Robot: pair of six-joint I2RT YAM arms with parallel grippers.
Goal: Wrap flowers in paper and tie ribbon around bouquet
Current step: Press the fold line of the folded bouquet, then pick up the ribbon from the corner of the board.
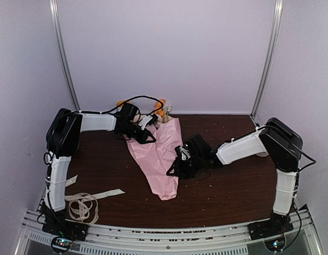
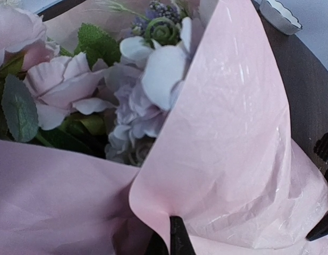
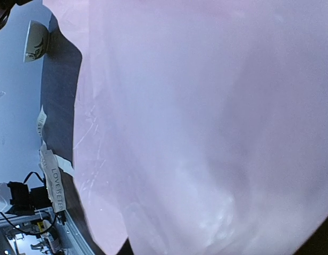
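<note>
Bouquet: the bouquet (image 1: 159, 154) lies flat in the middle of the table (image 1: 233, 191), a pink cone with its wide mouth at 12 o'clock and its narrow tail at 6 o'clock.
Flowers: the flowers (image 2: 126, 95) sit inside the mouth. Pink, white and lilac blooms and green leaves show between the folds, and from overhead orange heads poke out at the far end.
Paper: the paper (image 2: 227, 133) is folded over the stems from both sides. The flaps overlap loosely, one fold stands up off the blooms, and nothing fastens it.
Left gripper: the left gripper (image 1: 146, 137) is at about 10 o'clock of the cone. Its jaws are pressed together, and from its own camera they look to be pinching the corner of the raised flap.
Right gripper: the right gripper (image 1: 176, 163) is against the cone's edge at about 3 o'clock. Its camera sees mostly pink sheet; the jaws are partly open and closing, but I cannot tell whether they hold anything.
Ribbon: the ribbon (image 1: 84, 204) lies in a loose coil at about 8 o'clock, well apart from the bouquet and near the left arm's base. Neither gripper touches it.
Done: the wrapping looks mostly made, as I judge it. The flowers are enclosed and the cone has its shape.
Left: the wrap wants tightening at the narrow part. Then the ribbon must be fetched, passed round and tied, and to my eye none of that has begun.
</note>
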